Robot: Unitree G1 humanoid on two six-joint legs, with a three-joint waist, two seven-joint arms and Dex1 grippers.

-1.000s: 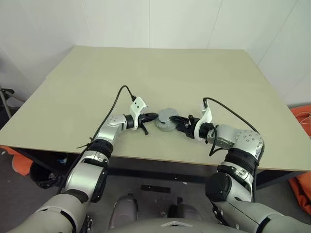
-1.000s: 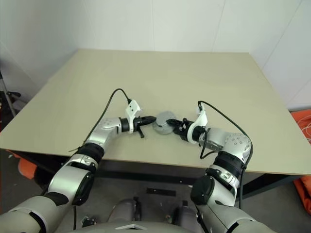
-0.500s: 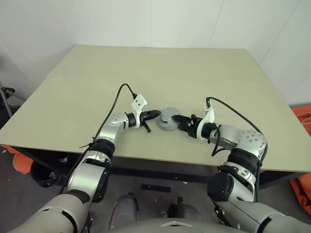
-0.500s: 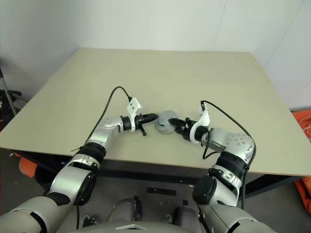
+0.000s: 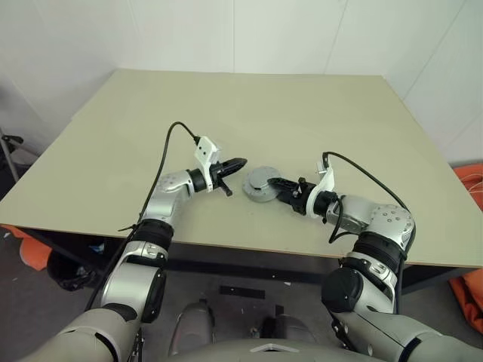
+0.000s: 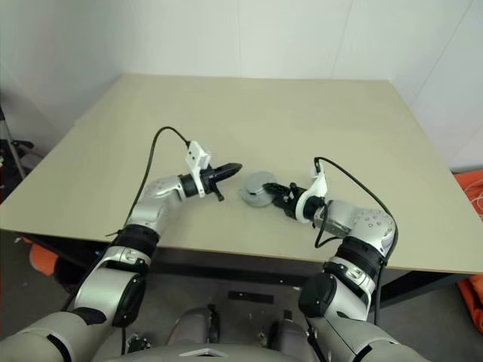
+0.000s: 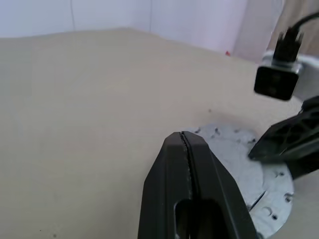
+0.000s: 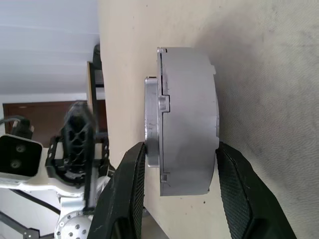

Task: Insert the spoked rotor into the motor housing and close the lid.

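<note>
The housing (image 5: 260, 183) is held just above the worktop (image 5: 226, 105) near its front edge, lid (image 7: 249, 164) on top. The right gripper (image 5: 281, 183) has its fingers (image 8: 239, 194) closed on the housing — one on top, one underneath. The left gripper (image 5: 235, 163) hangs just beside it, fingers pressed together, empty.

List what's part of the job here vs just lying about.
Job:
- motor housing, lid on top
- right gripper, jaws closed on the housing from above and below
- left gripper, shut, holding nothing, raised off to the side

Lying about:
- nothing loose; just the table
</note>
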